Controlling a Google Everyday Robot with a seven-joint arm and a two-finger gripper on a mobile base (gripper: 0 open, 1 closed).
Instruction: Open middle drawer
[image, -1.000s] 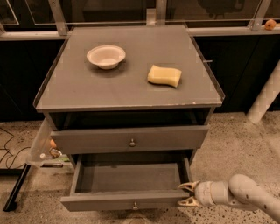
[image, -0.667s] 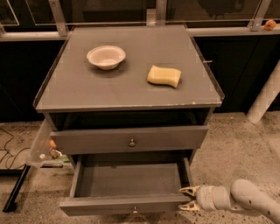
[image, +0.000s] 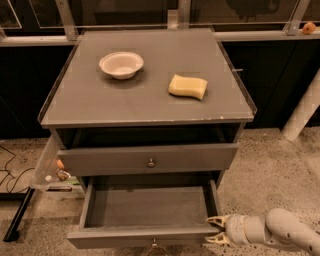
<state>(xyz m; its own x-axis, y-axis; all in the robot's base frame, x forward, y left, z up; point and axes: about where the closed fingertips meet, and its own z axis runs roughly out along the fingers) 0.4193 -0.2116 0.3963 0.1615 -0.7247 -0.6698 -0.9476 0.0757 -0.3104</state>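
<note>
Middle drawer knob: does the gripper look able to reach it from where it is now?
Probably yes. The gripper is at the front corner, right as seen, of the pulled-out middle drawer. The knob sits at the middle of that front, and nothing visible stands between them.

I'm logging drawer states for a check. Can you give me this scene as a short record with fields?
middle drawer: pulled well out, plain grey inside showing
drawer above: partly open, round knob at its centre
gripper: low at the right of the view, at the middle drawer's right front corner
cabinet top: grey, carries two things
bowl: white, upright, on the left part of the top
sponge: yellow, right of the bowl, apart from it
task state: the drawer looks opened
</note>
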